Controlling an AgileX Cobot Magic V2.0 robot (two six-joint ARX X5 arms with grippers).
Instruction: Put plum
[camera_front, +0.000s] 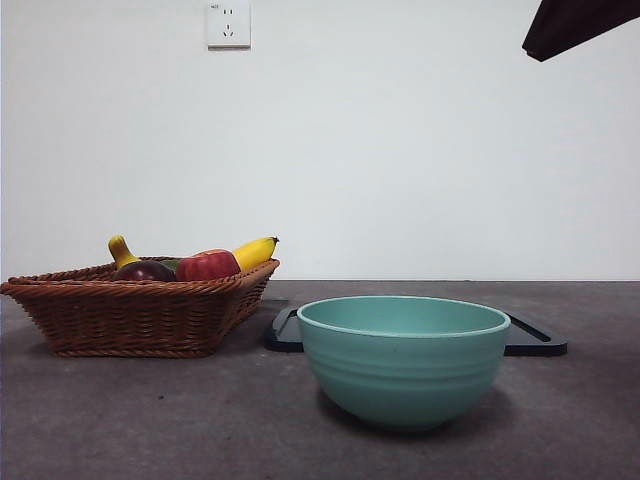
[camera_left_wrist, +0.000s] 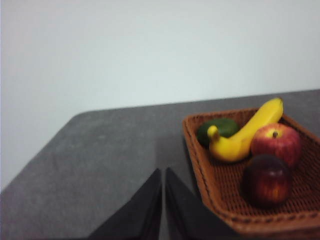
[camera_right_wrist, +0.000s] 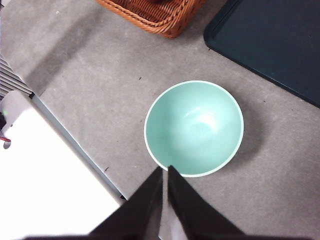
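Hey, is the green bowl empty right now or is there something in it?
Empty. The right wrist view looks straight down into the green bowl and shows only its bare inside; the plum lies in the wicker basket.

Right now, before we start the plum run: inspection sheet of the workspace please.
Surface: grey table, bare where visible.
Job's things: plum lies in the wicker basket, beside the red apple; untouched.
Clutter: banana and a dark green fruit also in the basket; empty teal bowl; dark tray behind the bowl.
Grippers: left end effector shut, off the basket's side; right end effector shut, above the bowl's rim. Both hold nothing.
Cables: nothing seen.
Surroundings: white wall, wall socket.
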